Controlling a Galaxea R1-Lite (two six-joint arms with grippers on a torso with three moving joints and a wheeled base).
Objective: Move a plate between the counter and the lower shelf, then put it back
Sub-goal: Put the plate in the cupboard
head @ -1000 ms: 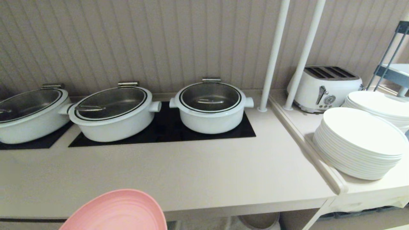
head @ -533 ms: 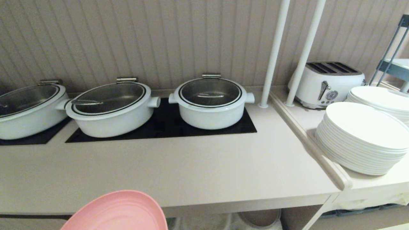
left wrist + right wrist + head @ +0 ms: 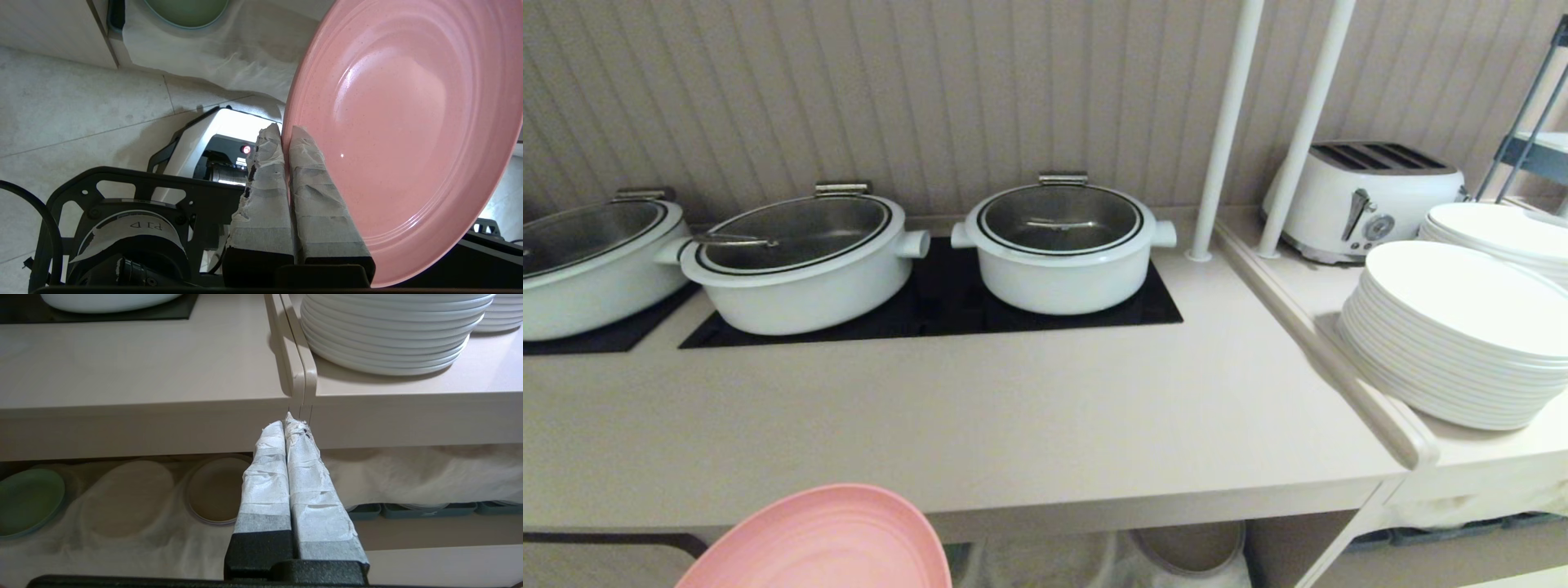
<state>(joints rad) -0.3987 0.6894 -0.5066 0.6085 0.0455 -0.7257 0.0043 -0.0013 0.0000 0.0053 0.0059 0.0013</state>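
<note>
Plate (image 3: 408, 134) clamped at its rim in the left gripper (image 3: 286, 134), jaws pinched tight on the edge, plate tilted and held off the floor, in front of the tabletop (image 3: 1013, 441) edge. Right gripper (image 3: 292, 424) jaws pressed together, holding nothing, pointing at the tabletop's front edge. Beyond and below the jaws: lower shelf (image 3: 408, 473) with white cloth lining, green plate (image 3: 28, 502) and grey-brown plate (image 3: 214, 490) on it.
</note>
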